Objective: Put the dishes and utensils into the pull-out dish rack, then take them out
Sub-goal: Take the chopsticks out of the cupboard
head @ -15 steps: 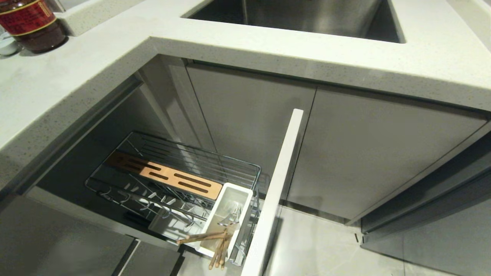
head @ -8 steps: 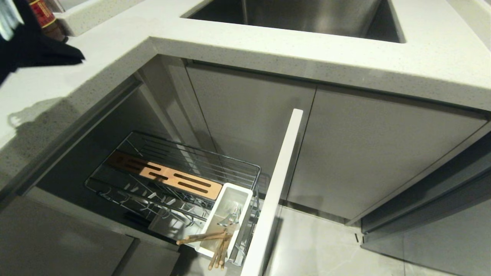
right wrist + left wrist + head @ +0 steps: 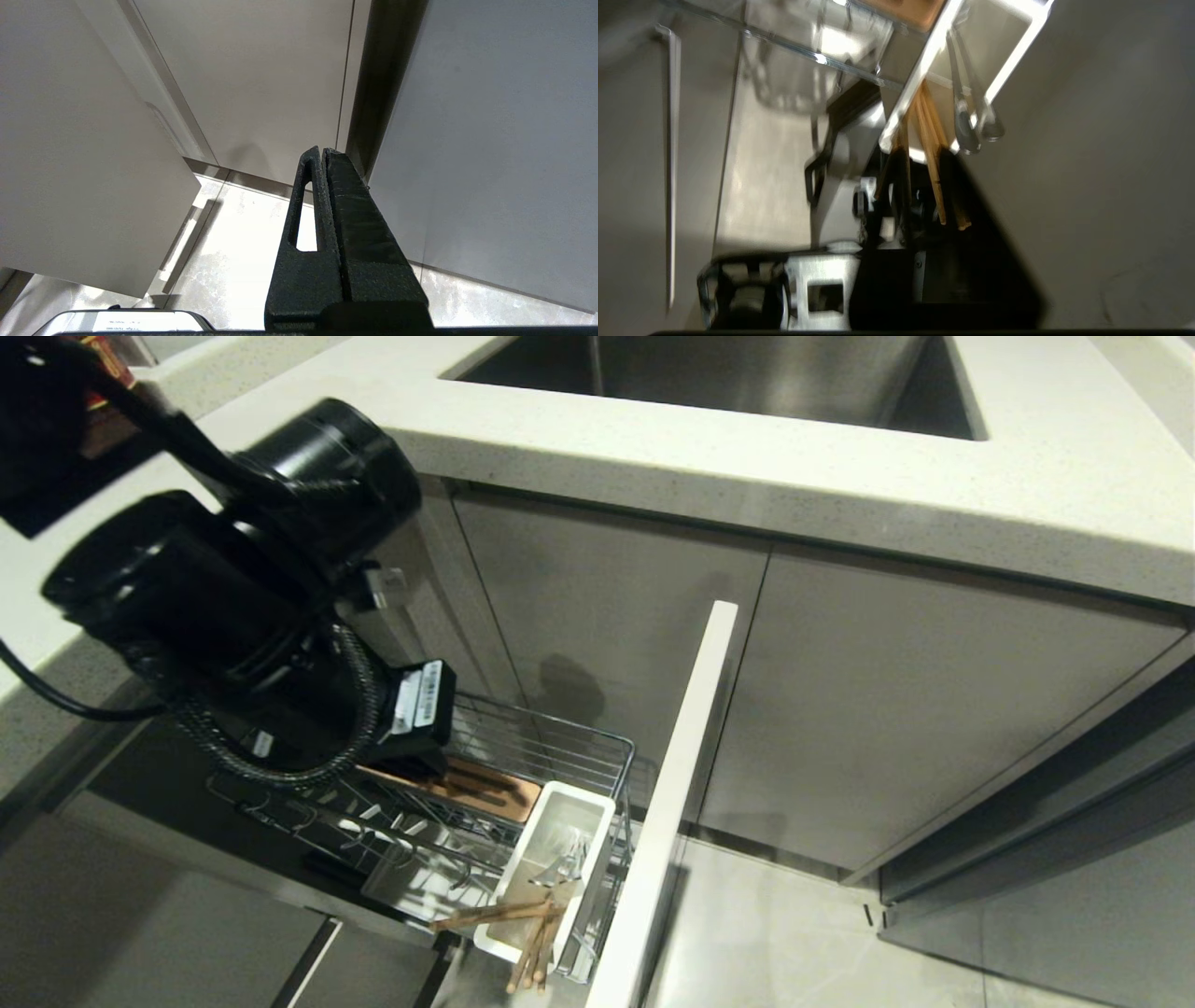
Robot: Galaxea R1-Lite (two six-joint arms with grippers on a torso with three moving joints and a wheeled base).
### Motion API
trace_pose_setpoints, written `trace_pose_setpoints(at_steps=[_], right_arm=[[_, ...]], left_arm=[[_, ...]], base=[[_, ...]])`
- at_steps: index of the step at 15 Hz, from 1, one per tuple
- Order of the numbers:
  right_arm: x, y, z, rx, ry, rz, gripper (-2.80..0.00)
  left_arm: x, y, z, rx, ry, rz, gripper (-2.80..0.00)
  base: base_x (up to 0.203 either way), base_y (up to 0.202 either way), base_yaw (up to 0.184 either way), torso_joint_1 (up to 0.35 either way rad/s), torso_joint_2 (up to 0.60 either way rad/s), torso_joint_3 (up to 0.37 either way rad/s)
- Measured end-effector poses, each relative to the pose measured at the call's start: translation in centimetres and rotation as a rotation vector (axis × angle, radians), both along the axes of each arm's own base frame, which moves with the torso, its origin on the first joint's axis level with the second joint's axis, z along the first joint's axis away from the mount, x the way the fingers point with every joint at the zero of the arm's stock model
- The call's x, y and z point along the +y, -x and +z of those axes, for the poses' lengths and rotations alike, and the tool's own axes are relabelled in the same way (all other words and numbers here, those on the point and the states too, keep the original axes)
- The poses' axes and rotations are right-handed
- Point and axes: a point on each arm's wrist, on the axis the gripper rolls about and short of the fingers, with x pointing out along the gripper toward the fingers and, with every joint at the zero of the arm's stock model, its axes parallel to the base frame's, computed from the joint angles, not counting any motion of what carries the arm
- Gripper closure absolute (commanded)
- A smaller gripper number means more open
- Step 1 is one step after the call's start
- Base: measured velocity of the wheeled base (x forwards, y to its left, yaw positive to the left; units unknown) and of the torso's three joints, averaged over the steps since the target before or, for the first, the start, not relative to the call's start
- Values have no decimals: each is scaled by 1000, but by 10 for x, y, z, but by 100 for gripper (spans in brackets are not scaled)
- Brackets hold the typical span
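Left arm (image 3: pixel 233 616) now over chopsticks-filled cup (image 3: pixel 551 868)

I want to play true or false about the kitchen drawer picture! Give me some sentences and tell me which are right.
1. The chopsticks stick out of the white utensil cup. True.
2. A blue plate stands in the pull-out dish rack. False: no plate is in the rack's visible part.
3. The left arm hangs over the rack. True.
4. The right gripper has its jaws wide open. False: they are pressed together.
5. Metal cutlery handles share the cup with the chopsticks. True.
6. The sink is full of dishes. False: its visible part shows none.
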Motion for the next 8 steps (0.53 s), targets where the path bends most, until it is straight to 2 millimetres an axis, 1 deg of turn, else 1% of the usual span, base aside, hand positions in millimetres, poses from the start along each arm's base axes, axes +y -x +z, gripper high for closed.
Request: trace_pose_setpoints(at_steps=[2, 4, 6, 8], right_arm=[[0, 0, 0, 0, 0, 0, 0], [0, 0, 0, 0, 0, 0, 0], [0, 0, 0, 0, 0, 0, 0], [0, 0, 0, 0, 0, 0, 0]], left_arm=[[-9, -20, -21, 95, -22, -12, -280], [-13, -41, -42, 178, -39, -9, -280], [-11, -60, -63, 268, -45, -26, -280], [-4, -72, -80, 378, -52, -67, -280]], base=[[0, 0, 0, 0, 0, 0], [0, 0, 0, 0, 0, 0], [0, 0, 0, 0, 0, 0], [0, 0, 0, 0, 0, 0]])
